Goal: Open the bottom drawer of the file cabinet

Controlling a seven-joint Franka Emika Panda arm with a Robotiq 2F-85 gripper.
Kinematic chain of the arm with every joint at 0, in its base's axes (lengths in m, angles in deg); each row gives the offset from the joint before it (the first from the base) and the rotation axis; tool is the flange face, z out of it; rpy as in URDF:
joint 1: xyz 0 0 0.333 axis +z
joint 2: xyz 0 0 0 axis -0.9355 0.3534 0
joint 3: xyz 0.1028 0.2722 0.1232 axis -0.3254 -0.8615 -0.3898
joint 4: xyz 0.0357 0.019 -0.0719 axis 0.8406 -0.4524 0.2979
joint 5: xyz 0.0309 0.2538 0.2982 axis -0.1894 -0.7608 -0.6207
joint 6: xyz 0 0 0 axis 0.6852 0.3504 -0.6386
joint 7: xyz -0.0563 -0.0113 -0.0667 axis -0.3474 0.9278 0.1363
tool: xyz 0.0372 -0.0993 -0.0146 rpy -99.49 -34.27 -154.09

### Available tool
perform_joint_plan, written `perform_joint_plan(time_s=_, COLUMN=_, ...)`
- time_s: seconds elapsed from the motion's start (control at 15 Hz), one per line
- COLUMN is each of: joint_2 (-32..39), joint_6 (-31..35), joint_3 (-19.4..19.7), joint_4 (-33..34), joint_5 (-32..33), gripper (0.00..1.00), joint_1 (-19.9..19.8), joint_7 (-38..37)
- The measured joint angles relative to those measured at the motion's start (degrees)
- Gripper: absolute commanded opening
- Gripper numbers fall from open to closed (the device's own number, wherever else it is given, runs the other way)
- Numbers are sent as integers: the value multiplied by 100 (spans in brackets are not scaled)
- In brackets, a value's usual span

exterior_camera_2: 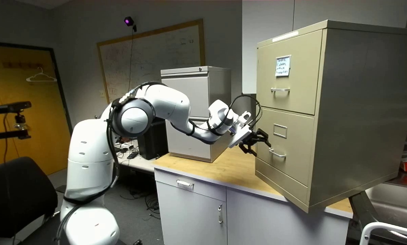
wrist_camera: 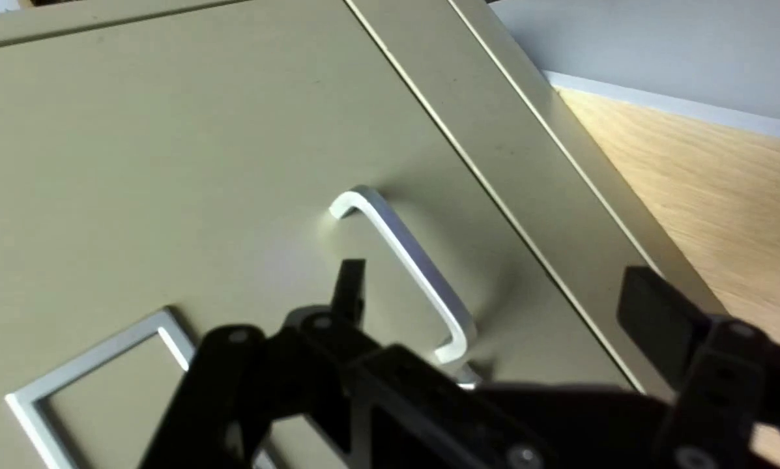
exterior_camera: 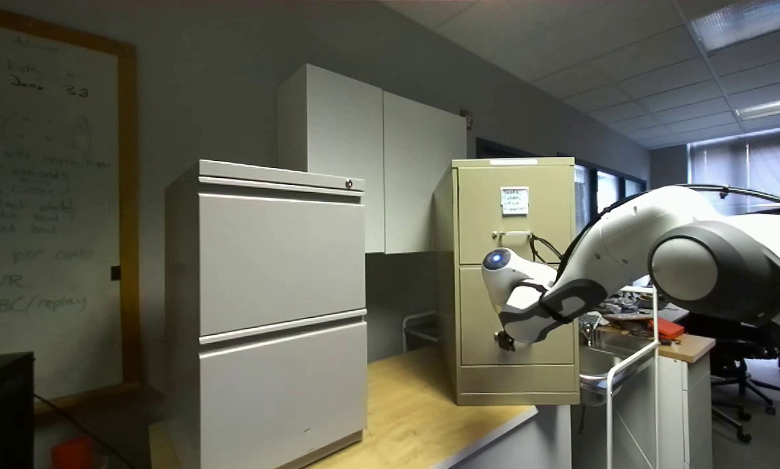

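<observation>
The black, angular gripper looms foremost in the wrist view, jaws wide apart, and a smooth, bent silver handle shows between them on the flat tan metal of the bottom drawer, which is closed. In an exterior view the boxy file cabinet, that drawer low in its front, overhangs the wood-grained counter; a glossy, rounded white arm bends towards it. In an exterior view the smooth-faced grey cabinet stands apart.
</observation>
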Motion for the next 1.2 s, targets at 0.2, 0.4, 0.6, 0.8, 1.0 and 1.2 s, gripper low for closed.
perform_joint_plan(time_s=0.2, joint_2=105, joint_6=0, joint_3=0, joint_4=183, joint_5=-36, gripper=100, joint_1=-20, joint_7=0)
perform_joint_plan(time_s=0.4, joint_2=275, joint_6=21, joint_3=-10, joint_4=375, joint_5=-90, gripper=100, joint_1=-5, joint_7=0)
perform_joint_plan(time_s=0.6, joint_2=493, joint_6=39, joint_3=-12, joint_4=579, joint_5=-107, gripper=100, joint_1=-8, joint_7=0)
perform_joint_plan(time_s=0.8, joint_2=704, joint_6=70, joint_3=-4, joint_4=745, joint_5=-114, gripper=100, joint_1=-39, joint_7=0)
perform_joint_plan(time_s=1.0, joint_2=924, joint_6=168, joint_3=36, joint_4=850, joint_5=-114, gripper=100, joint_1=-79, joint_7=0)
perform_joint_plan(time_s=1.2, joint_2=1148, joint_6=291, joint_3=89, joint_4=912, joint_5=-113, gripper=100, joint_1=-117, joint_7=0)
